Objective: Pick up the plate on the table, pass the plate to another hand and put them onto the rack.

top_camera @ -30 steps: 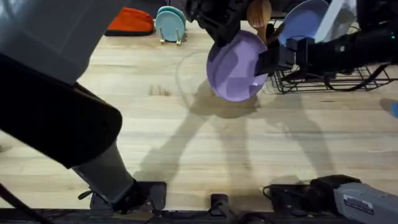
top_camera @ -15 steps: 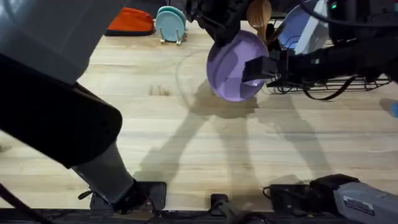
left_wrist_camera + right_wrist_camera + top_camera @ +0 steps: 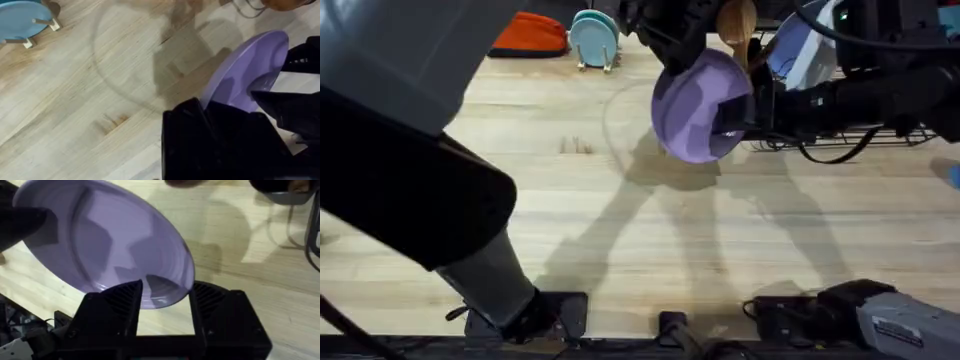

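Note:
The lilac plate [image 3: 698, 108] hangs tilted above the table [image 3: 620, 240], just left of the black wire rack [image 3: 865, 138]. My left gripper [image 3: 682, 52] is shut on its far rim; the left wrist view shows that rim [image 3: 245, 70] running into my black fingers [image 3: 205, 107]. My right gripper [image 3: 738, 112] reaches in from the rack side. In the right wrist view the plate [image 3: 110, 245] fills the upper part. Its near rim sits in the gap of my open right gripper [image 3: 165, 297], one finger [image 3: 120, 302] overlapping the plate's face.
A periwinkle plate [image 3: 802, 42] stands in the rack beside a wooden utensil [image 3: 736, 24]. Teal plates in a small wooden holder [image 3: 593, 38] and an orange cloth [image 3: 530, 35] lie at the back left. The left arm looms large and blurred [image 3: 410, 150].
My right gripper has slid left from the rack side until its fingers straddle the plate's rim. The plate and the left gripper have hardly moved.

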